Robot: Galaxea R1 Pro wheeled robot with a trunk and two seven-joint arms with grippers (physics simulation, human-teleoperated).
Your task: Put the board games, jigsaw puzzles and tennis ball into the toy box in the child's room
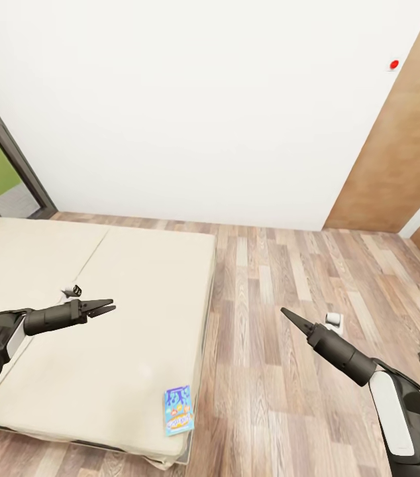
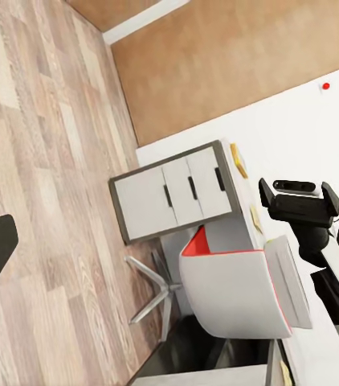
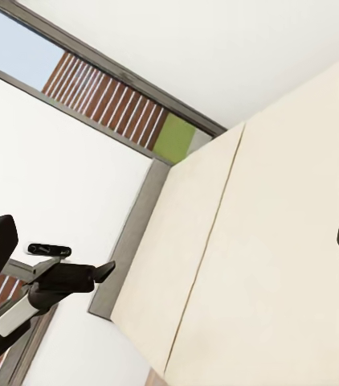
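Where bed (image 1: 104, 278) ends, board game (image 1: 178, 410), print unreadable.

Head view: the scene is seen from high up, looking forward and down over the bed (image 1: 97, 318), the wood floor (image 1: 289, 311) and the white wall (image 1: 203, 99).
Left wrist view: aimed sideways at a cabinet (image 2: 173, 193) and chair (image 2: 242, 289), well off.
Right wrist view: turned towards the bed (image 3: 282, 265) and window frame (image 3: 129, 233).
Shared: the bed.

Matte black tapered forearms and hands, glossy white, perhaps plastic, upper-arm shells.
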